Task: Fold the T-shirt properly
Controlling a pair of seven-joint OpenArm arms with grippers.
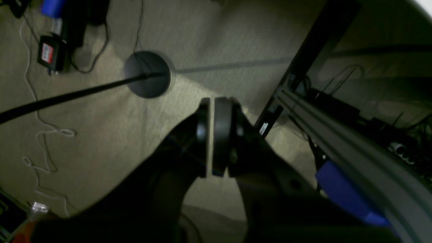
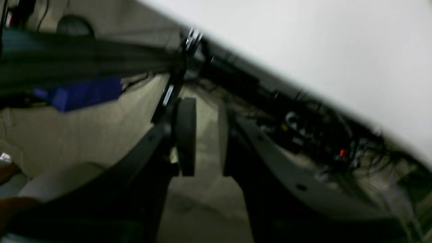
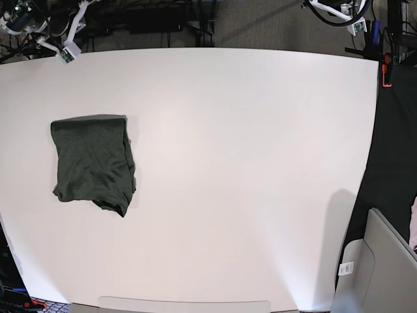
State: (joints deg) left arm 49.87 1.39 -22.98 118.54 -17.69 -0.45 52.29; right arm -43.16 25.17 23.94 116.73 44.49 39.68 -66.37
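T-shirt [image 3: 92, 163] lying folded on desk [image 3: 247, 182], toward its left side in base view. Left gripper [image 1: 212, 135] hanging over floor [image 1: 101, 135], off desk, fingers pressed together, holding nothing. Right gripper [image 2: 206, 135] also off desk, fingers slightly spread, empty. Both well apart from shirt.

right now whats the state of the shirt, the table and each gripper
T-shirt: folded into a compact rectangle, lying flat, untouched
table: white, holding the T-shirt near one side
left gripper: shut, empty, off the table over the floor
right gripper: jaws apart, empty, off the table
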